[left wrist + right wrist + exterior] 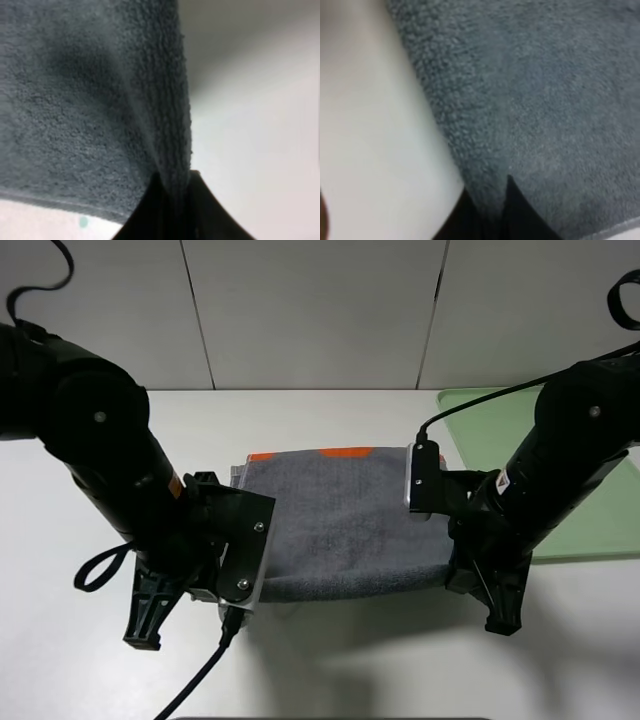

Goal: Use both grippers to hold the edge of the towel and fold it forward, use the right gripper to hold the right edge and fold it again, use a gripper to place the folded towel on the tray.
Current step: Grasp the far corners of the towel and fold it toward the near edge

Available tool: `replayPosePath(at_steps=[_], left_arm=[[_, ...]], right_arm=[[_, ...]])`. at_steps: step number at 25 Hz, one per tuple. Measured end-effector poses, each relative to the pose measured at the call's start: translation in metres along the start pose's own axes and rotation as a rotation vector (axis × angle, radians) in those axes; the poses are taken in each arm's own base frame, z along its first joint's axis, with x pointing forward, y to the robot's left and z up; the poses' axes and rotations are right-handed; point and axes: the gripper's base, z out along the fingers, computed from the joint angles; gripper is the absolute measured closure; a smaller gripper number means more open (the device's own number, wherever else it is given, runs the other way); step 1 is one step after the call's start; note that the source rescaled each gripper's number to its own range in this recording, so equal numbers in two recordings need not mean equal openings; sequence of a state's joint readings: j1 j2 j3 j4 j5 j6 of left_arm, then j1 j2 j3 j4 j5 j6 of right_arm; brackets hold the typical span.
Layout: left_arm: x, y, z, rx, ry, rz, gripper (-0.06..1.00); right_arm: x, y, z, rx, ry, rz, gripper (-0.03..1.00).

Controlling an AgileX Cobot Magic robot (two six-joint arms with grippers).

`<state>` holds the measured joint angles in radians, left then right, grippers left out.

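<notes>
**Q:** Towel position and orientation?

**A:** The towel (340, 525) is mid-table (330, 670), beside the tray (490, 420) and not on it. Its orange band (345, 452) lies flat at the far end. The near edge (350, 588) is raised and runs left to right, which is the longer visible span.

**Q:** Finger state?

**A:** The left gripper (175, 187) is pressed together on a fold of towel. The right gripper (492, 205) pinches likewise.

**Q:** How do the views differ?

**A:** The high view shows the band, the tray and both arms, but the wrist housings hide the fingertips. The wrist views show only each pinch and grey terry.
</notes>
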<state>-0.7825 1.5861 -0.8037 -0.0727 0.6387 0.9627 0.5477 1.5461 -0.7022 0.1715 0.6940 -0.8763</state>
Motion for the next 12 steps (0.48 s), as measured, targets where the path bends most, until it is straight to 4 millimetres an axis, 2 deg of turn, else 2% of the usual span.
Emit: replayPosePath(at_steps=[12], left_arm=[[0.004,-0.011,-0.039,-0.014,-0.037,-0.058,0.94]], right_arm=[[0.006,0.015,-0.029,-0.044,-0.021,0.072,0.97]])
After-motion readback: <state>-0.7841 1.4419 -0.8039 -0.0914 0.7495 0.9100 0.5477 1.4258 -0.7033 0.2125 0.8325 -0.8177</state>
